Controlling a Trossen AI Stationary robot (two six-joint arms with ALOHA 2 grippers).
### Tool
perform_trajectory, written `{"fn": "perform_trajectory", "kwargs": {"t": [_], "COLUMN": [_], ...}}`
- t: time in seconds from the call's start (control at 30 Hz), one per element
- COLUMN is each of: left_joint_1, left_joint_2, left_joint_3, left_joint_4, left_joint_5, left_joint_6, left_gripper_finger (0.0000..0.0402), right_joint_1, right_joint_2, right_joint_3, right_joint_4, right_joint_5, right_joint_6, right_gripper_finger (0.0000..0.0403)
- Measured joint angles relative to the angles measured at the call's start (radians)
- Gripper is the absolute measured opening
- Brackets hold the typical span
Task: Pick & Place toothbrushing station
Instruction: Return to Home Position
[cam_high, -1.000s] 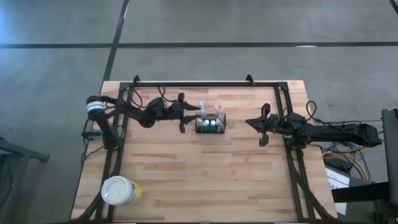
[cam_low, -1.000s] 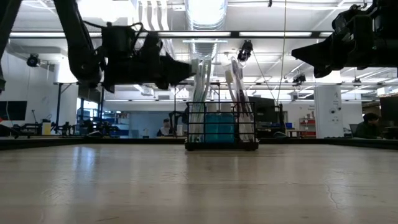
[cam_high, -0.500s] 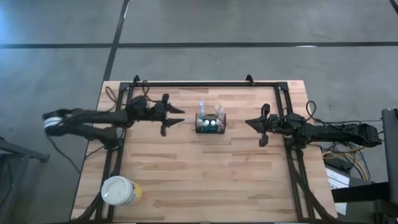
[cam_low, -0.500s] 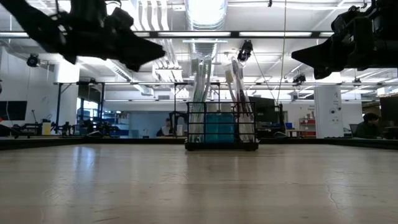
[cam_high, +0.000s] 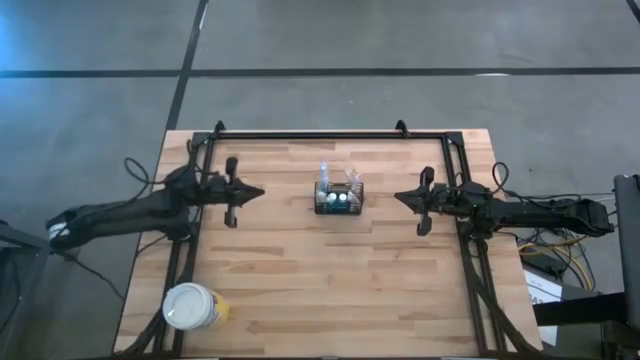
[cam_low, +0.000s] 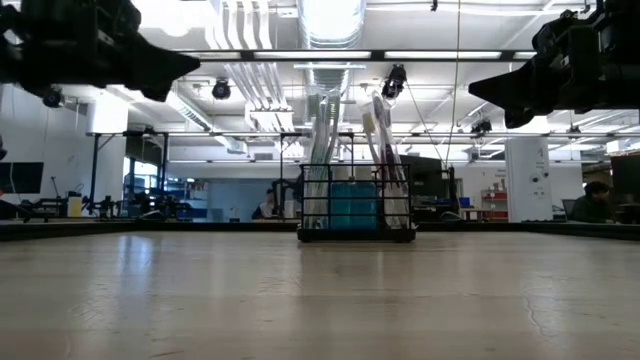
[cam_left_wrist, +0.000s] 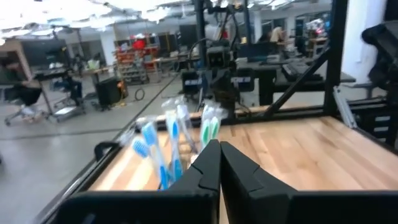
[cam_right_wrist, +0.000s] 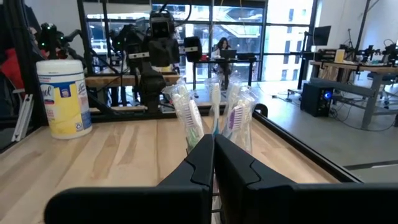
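One round yellow tub (cam_high: 192, 306) with a white lid stands at the front left corner of the table (cam_high: 300, 290). One left gripper (cam_high: 258, 192) hangs above the left side, fingers pressed together on nothing, tips aimed at the centre. One toothbrushing station (cam_high: 339, 199) sits mid-table toward the rear, between both grippers and apart from each, with its open top up and its long axis running left to right. Toothbrushes (cam_low: 322, 140) stand upright in it; their count cannot be told. One right gripper (cam_high: 399, 197) hangs to its right, fingers likewise clenched and empty
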Motion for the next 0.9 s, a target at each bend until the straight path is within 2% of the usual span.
{"fn": "perform_trajectory", "kwargs": {"t": [0.13, 0.37, 0.5, 0.9], "left_joint_1": [0.000, -0.006, -0.006, -0.006], "left_joint_2": [-0.110, -0.207, -0.262, -0.499], "left_joint_3": [-0.016, -0.015, -0.035, -0.156], "left_joint_4": [-0.154, -0.323, -0.354, -0.407], "left_joint_5": [-0.019, -0.010, -0.012, -0.037], "left_joint_6": [0.003, 0.031, 0.042, -0.001], "left_gripper_finger": [0.0003, 0.0002, 0.0002, 0.0001], "right_joint_1": [0.000, 0.000, 0.000, 0.000], "right_joint_2": [-0.003, -0.003, -0.011, -0.075], "right_joint_3": [0.000, 0.000, 0.000, 0.000], "right_joint_4": [0.001, 0.022, 0.032, -0.029], "right_joint_5": [0.000, -0.005, -0.077, -0.081], "right_joint_6": [0.011, 0.040, 0.039, 0.050], "right_gripper_finger": [0.0008, 0.0008, 0.0008, 0.0008]}}
